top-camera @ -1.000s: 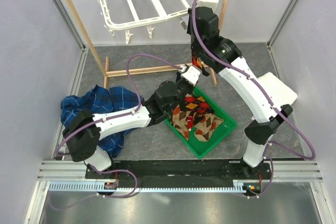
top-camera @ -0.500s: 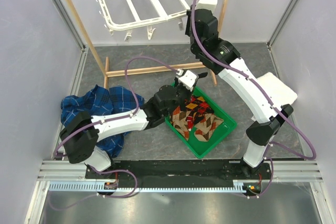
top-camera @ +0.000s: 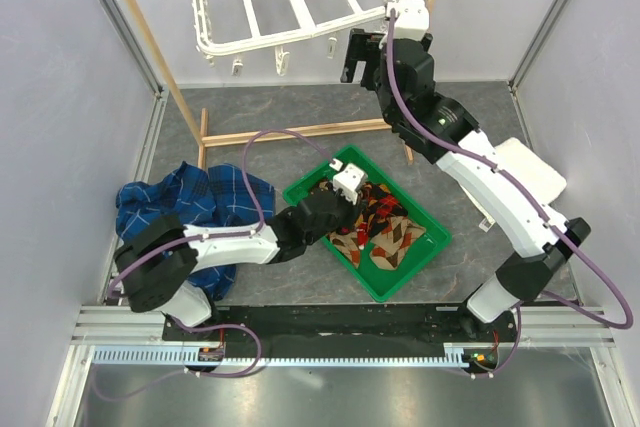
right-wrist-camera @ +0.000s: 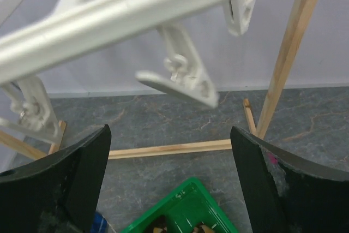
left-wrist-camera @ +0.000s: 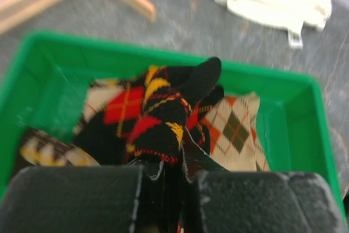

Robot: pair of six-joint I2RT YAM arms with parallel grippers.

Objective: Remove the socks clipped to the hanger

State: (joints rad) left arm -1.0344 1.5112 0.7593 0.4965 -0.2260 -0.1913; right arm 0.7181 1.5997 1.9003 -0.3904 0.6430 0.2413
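**Left gripper (left-wrist-camera: 166, 189) pinching a sock (left-wrist-camera: 163, 113) in the tray (left-wrist-camera: 60, 102); right gripper (right-wrist-camera: 169, 135) spread under the hanger (right-wrist-camera: 120, 17)**

Left fingers are clamped on the black-red-yellow argyle sock, low over the green tray. The other socks (top-camera: 395, 237) lie heaped inside it. Blue plaid cloth (top-camera: 190, 202) is on the floor to the tray's left. Further back the right gripper is raised, fingers wide apart, just below the white hanger's clips (right-wrist-camera: 182, 77).

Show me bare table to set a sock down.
Bare table lies behind the rack's bar, under the hanger, and in front of the tray, either side of its near corner. Crowded: tray holds socks, blue cloth left, white cloth right.
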